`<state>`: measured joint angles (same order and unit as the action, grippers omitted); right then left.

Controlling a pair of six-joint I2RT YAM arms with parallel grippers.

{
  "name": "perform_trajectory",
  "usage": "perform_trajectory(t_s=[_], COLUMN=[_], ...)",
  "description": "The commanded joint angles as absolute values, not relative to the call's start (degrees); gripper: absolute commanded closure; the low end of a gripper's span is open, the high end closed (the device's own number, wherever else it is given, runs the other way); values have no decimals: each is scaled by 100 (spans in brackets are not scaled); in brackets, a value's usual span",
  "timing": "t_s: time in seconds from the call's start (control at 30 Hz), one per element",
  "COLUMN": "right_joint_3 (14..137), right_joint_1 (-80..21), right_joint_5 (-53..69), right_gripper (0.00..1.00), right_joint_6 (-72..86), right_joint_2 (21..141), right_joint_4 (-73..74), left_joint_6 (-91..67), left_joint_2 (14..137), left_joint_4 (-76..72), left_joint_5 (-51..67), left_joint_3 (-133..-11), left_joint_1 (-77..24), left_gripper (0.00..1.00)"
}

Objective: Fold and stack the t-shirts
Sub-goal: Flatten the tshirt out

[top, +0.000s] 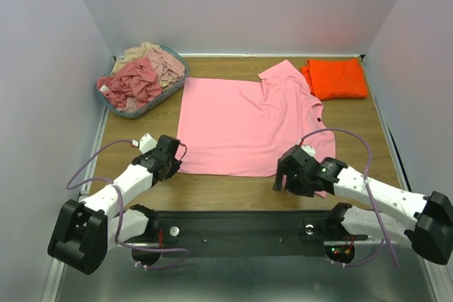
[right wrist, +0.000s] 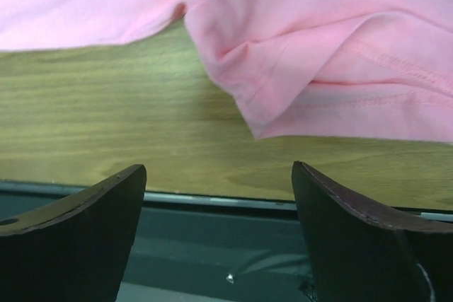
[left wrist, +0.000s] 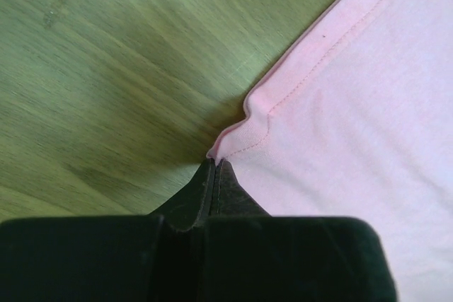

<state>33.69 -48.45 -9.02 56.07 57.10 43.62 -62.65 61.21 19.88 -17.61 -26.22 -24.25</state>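
Note:
A light pink t-shirt point(top: 241, 122) lies spread flat in the middle of the table. My left gripper point(top: 175, 161) is shut on its near left hem corner point(left wrist: 233, 136), at table level. My right gripper point(top: 287, 180) is open and empty, just short of the shirt's crumpled near right sleeve point(right wrist: 318, 68). A folded bright orange t-shirt point(top: 335, 78) lies at the back right. Dusty rose point(top: 134, 83) and beige point(top: 152, 58) shirts are piled in the basket.
The grey-blue oval basket point(top: 122, 109) stands at the back left. White walls close in the table on three sides. A dark rail point(top: 241, 224) runs along the near edge point(right wrist: 212, 203) between the arm bases.

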Motion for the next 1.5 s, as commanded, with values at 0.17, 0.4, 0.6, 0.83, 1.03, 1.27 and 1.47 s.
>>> perform_trajectory(t_s=[0.17,0.4,0.6,0.83,1.03,1.27,1.47], right_joint_3=[3437,3217,3155,2953,2796,2768,3383], right_joint_1=[-4887,-4878,-4878,-4895,-5018,-5115,-5194], right_joint_5=[-1775,-1793,-1776,-793,243,878,1328], right_gripper=[46,60,78,100,100,49,0], right_joint_6=[5818,6020,5968,5897,6414,6391,5318], right_joint_2=[6380,6557,6583,6539,6320,6241,5214], right_joint_4=[3823,3814,3691,2875,2094,2258,2794], left_joint_6=[-6029,-6012,-5994,-5968,-5915,-5880,-5871], left_joint_2=[5766,5634,5581,5502,5484,5458,5379], left_joint_4=[1819,1811,1802,1810,1819,1968,2074], left_joint_5=[-1776,-1740,-1740,-1740,-1749,-1845,-1916], left_joint_3=[-2443,-2382,-2364,-2391,-2443,-2522,-2558], left_joint_1=[-2391,-2382,-2382,-2382,-2391,-2373,-2356], left_gripper=[100,100,100,100,100,100,100])
